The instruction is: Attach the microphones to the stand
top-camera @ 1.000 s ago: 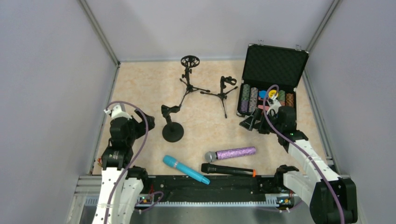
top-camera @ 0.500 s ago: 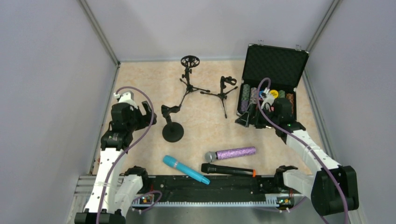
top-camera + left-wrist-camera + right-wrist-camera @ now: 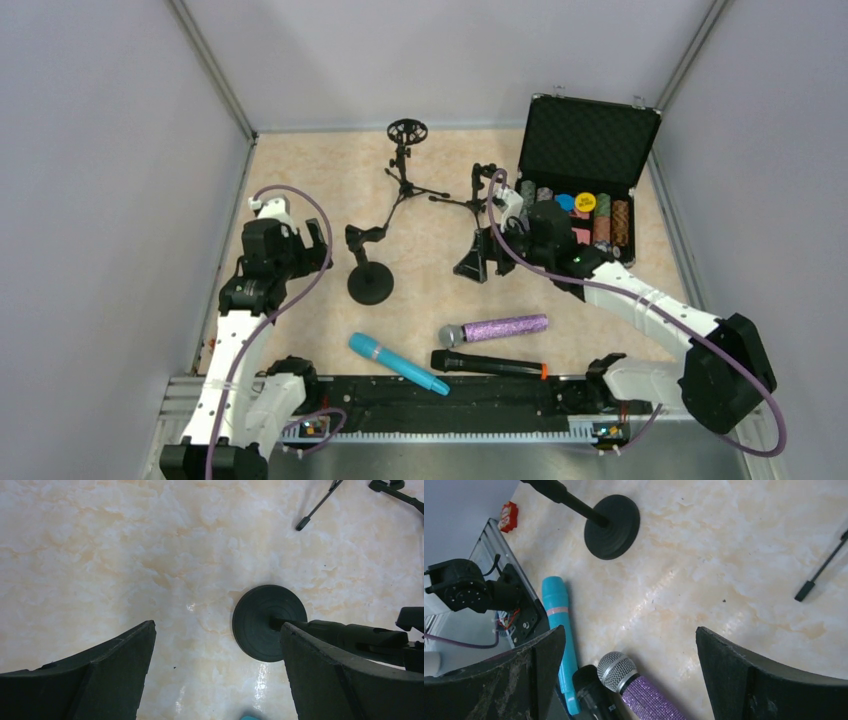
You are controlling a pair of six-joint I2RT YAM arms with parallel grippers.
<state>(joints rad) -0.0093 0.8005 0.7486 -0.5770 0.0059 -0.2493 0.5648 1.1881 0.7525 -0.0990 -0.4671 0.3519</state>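
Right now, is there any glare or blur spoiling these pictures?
Top view: even, soft light with no strong glare. Left wrist view: small white glints on the glossy table beside the round stand base. Right wrist view: a pale streak of sheen runs across the table, yet the purple microphone looks sharp.
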